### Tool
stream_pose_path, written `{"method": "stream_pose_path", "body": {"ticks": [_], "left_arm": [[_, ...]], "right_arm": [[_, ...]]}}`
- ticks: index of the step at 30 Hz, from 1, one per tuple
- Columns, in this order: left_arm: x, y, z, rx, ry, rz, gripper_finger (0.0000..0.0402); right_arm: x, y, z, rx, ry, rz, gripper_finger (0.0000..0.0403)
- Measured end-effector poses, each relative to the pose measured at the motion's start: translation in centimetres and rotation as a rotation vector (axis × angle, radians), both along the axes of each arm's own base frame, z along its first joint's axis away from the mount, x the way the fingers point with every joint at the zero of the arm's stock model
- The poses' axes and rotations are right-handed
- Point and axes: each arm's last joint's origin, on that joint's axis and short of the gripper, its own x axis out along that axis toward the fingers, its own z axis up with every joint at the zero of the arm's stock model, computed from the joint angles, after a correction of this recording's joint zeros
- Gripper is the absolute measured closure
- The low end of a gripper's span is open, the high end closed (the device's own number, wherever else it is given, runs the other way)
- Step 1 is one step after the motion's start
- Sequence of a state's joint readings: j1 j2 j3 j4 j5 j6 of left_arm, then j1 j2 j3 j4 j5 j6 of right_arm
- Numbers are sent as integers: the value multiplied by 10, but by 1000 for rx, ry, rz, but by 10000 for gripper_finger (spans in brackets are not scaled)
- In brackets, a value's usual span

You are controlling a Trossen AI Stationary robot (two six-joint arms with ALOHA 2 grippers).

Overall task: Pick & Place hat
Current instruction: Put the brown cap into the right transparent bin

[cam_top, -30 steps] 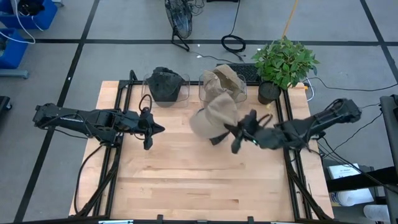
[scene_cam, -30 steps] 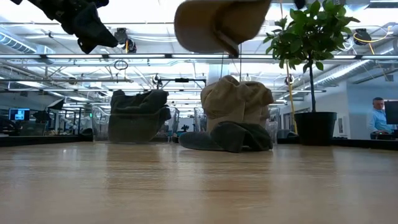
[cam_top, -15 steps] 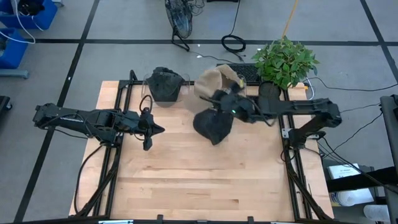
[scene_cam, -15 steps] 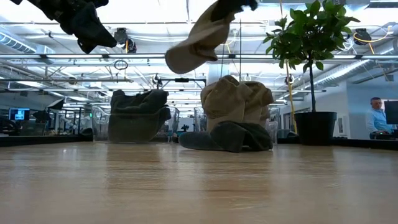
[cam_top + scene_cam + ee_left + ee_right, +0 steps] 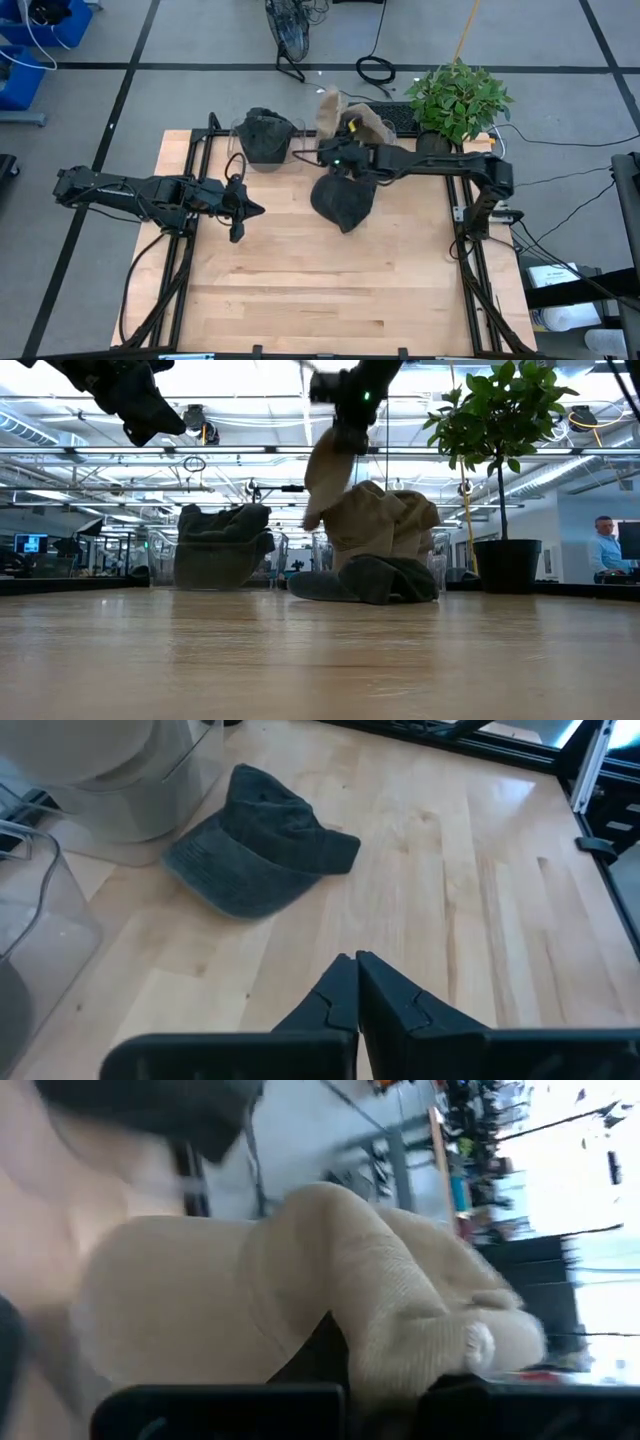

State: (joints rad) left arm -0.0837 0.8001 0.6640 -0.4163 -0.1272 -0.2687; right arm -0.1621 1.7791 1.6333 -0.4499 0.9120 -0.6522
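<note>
High view is showing you the right claw (image 5: 340, 152) pinching a tan hat (image 5: 328, 108), dangling it above the clear bin of tan hats (image 5: 372, 128). A dark grey cap (image 5: 343, 200) is lying just below. Your left claw (image 5: 250, 208) is hovering pressed closed, gripping nothing, well left of it
</note>
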Motion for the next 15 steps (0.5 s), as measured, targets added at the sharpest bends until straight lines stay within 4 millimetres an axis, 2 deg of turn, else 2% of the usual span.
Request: {"method": "stream_pose_path", "body": {"ticks": [5,8,15], "left_arm": [[0,0,0,-6,0,3,393],[0,0,0,-12,0,7,387],[0,-1,-1,-24,7,4,394]], "right_arm": [[10,-4,-18,-81,147,-25,401],[8,-6,-24,-113,195,-61,401],[-4,-12,-23,-158,220,-137,401]]}}
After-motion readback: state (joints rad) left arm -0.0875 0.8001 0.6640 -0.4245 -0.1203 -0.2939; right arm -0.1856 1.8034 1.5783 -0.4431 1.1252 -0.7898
